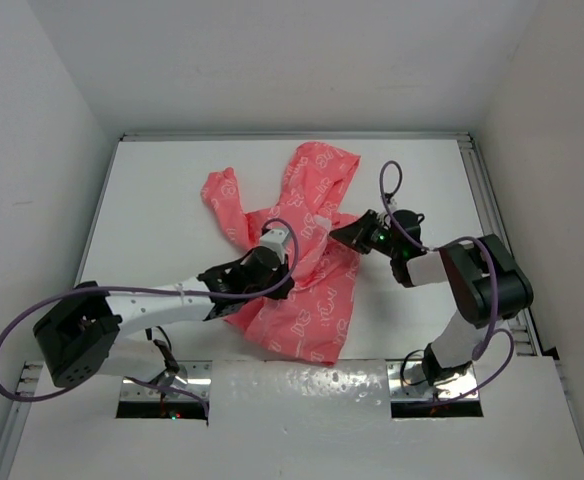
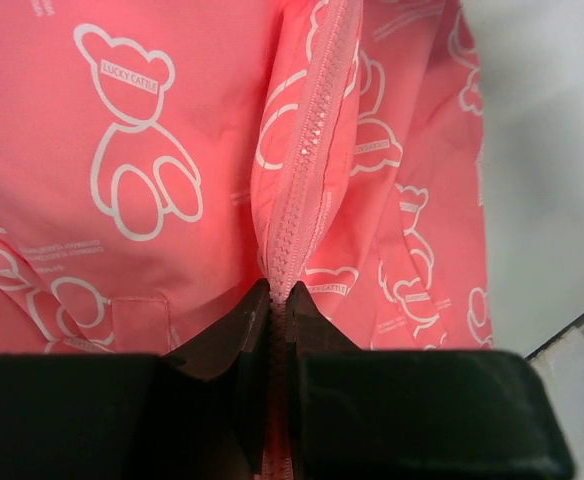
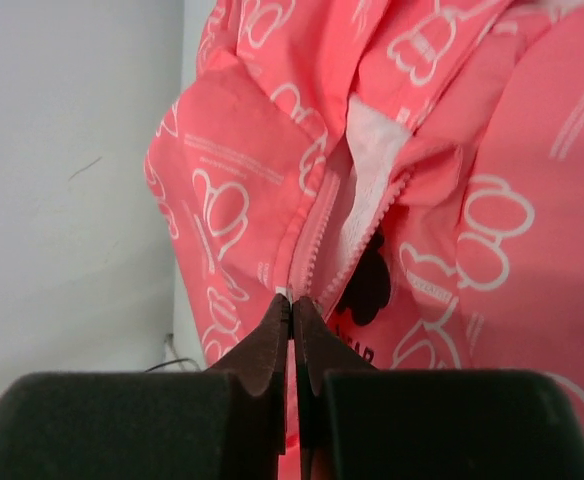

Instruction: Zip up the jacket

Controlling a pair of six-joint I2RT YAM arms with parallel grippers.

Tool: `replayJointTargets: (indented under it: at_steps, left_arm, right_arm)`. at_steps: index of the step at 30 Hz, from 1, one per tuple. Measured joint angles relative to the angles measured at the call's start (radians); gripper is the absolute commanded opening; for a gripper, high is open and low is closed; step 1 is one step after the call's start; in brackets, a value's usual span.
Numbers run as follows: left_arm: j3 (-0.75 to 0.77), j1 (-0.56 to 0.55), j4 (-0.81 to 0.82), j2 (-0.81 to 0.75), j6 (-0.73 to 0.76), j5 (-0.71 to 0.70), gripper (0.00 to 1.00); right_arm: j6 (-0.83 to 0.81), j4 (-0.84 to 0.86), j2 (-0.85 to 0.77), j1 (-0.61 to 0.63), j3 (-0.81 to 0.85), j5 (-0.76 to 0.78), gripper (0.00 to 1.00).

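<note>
Small coral-pink hooded jacket of thin bear-printed fabric [image 1: 312, 300] is lying crumpled at the middle of the white bench [image 1: 152, 200]. Left fingers [image 2: 222, 340] are pinching shut on the meshed stretch of its pink front zipper [image 2: 307, 170], and right fingers [image 3: 262, 345] are clamping where the teeth are parting over white lining [image 3: 367, 150]. Judgement: left should be anchoring the tape taut while right is drawing hoodward along the tooth line, steering clear of loose lining.
</note>
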Motion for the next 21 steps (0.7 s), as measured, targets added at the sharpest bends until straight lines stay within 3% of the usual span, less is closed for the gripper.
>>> replayJointTargets:
  at_steps: [13,19,20,21]
  left_arm:
    - [-0.056,0.0,-0.017,-0.28,-0.04,-0.077,0.0]
    - [-0.043,0.006,-0.031,-0.283,-0.043,-0.143,0.0]
    - [-0.035,0.006,-0.041,-0.28,-0.043,-0.153,0.04]
    - [-0.021,0.006,-0.054,-0.276,-0.042,-0.163,0.2]
  right_arm:
    - [-0.317,-0.51,-0.071,0.022,0.436,0.277,0.0]
    - [-0.393,-0.663,-0.028,0.042,0.581,0.294,0.0]
    - [-0.402,-0.694,-0.027,0.042,0.595,0.3,0.0]
    - [-0.412,-0.721,-0.025,0.043,0.611,0.306,0.0]
